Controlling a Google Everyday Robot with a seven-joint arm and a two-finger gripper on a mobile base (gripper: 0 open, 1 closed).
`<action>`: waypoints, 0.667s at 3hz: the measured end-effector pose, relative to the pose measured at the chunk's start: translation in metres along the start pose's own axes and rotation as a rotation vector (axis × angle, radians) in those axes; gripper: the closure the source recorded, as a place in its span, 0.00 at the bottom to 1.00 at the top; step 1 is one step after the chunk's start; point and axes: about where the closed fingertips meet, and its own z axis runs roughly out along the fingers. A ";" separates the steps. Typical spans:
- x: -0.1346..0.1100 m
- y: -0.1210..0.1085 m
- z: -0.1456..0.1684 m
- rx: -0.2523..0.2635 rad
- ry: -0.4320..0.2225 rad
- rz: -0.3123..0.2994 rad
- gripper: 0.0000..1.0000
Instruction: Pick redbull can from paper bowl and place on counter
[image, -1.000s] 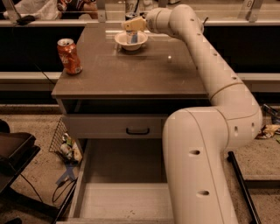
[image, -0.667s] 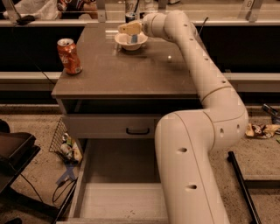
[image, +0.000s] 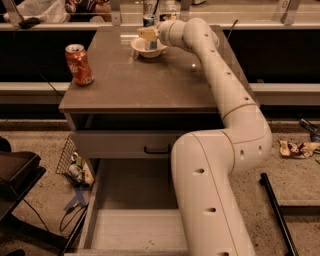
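Camera view has the end effector directly over the slim blue-and-silver redbull can in the shallow white paper bowl, its grip impossible to tell.

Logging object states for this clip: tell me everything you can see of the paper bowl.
The paper bowl is small, round, shallow and white, with a thin rim. It sits upright on the counter near its far edge. The redbull can is in it, only a blue strip showing under the gripper, which is just over the bowl's middle.
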 end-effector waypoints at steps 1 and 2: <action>0.002 0.002 0.002 -0.004 0.003 0.000 0.60; 0.003 0.005 0.005 -0.007 0.005 0.001 0.83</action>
